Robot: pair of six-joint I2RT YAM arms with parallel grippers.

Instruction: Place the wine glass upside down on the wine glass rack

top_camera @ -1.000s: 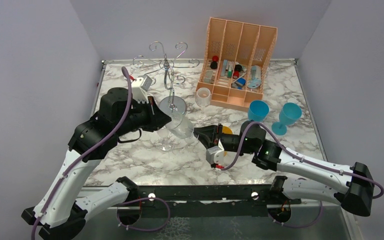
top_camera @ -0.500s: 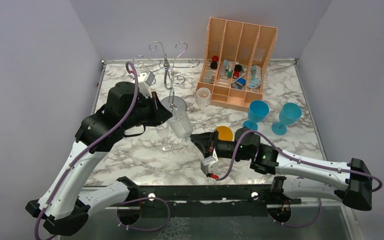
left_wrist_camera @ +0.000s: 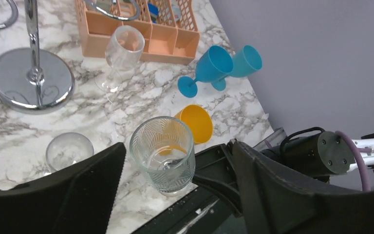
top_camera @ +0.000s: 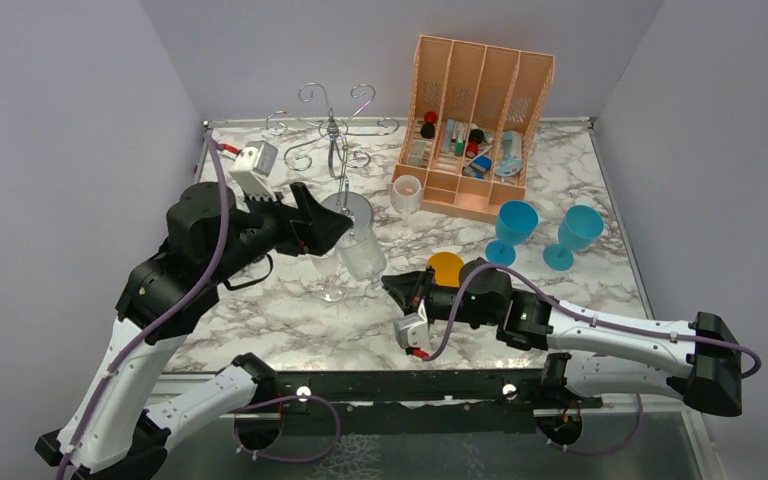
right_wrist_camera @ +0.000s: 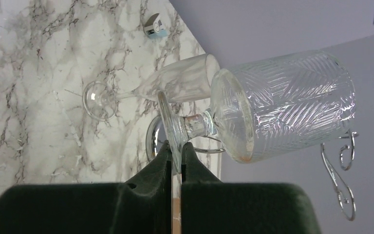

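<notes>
The wine glass (top_camera: 362,252), clear with a cut pattern, hangs tilted above the table, its mouth toward my left gripper. My right gripper (top_camera: 390,284) is shut on the thin edge of its foot (right_wrist_camera: 168,124), fingertips (right_wrist_camera: 189,155) pinching the disc. My left gripper (top_camera: 332,226) is open, its jaws standing wide on either side of the bowl (left_wrist_camera: 163,158) without touching it. The wine glass rack (top_camera: 332,128), silver wire with scroll arms and a round disc base (left_wrist_camera: 31,78), stands just behind the glass.
Another clear glass (top_camera: 332,282) stands under the held one. A frosted glass (top_camera: 406,194), an orange cup (top_camera: 447,267) and two blue goblets (top_camera: 515,226) sit to the right. The orange slotted organiser (top_camera: 475,125) fills the back right.
My left gripper has let go of the glass bowl and opened wide, rising a little. My right gripper has closed on the glass's foot and now carries it.
</notes>
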